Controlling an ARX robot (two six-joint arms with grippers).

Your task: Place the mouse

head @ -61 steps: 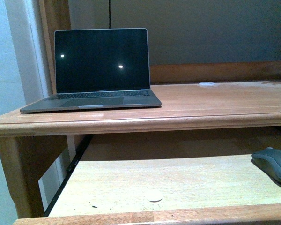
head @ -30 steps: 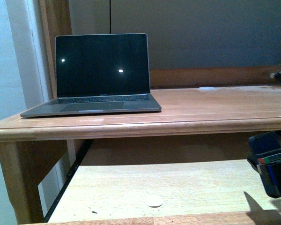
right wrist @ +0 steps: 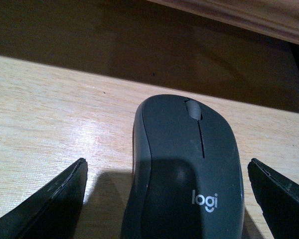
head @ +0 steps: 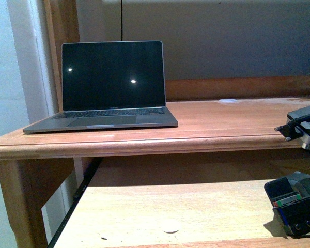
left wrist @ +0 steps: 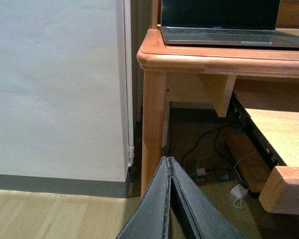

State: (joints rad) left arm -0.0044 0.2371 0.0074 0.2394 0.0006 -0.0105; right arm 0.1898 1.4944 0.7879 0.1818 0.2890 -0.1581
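Only our right wrist view shows the mouse [right wrist: 187, 169] plainly. It lies on the pale shelf [right wrist: 50, 114] between the spread fingers of our right gripper [right wrist: 167, 164], which do not touch it. At the front view's lower right that gripper hides it. Our left gripper [left wrist: 169, 162], seen only from its own wrist, is pressed closed and empty.

Bare shelf [right wrist: 50, 114] flanks the mouse [right wrist: 187, 164] inside the spread right claw [right wrist: 167, 162]; the desktop [head: 222, 119] overhangs.
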